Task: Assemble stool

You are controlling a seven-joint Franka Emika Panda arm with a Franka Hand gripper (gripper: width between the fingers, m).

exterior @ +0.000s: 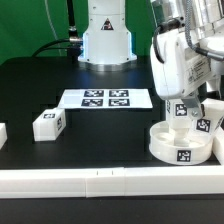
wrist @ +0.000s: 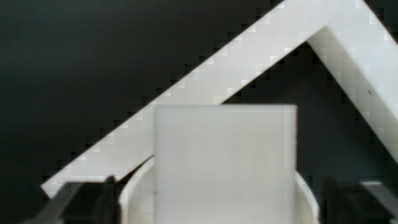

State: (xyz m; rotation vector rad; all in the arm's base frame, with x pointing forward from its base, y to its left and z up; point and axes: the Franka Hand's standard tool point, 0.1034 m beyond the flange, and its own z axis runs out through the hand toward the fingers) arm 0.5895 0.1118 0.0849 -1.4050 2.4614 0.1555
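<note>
The round white seat lies at the exterior view's right, near the front rail. One white block leg stands upright on it, just left of my gripper's fingers. In the wrist view a second leg fills the middle, and my gripper is open. Its dark fingertips stand on either side of the leg with a gap to each face. This second tagged leg rises from the seat's right side. A third leg lies loose on the black table at the left.
The marker board lies flat behind the middle of the table. A long white rail runs along the front edge; rails meet in a corner in the wrist view. Another white piece shows at the left edge. The robot base stands behind.
</note>
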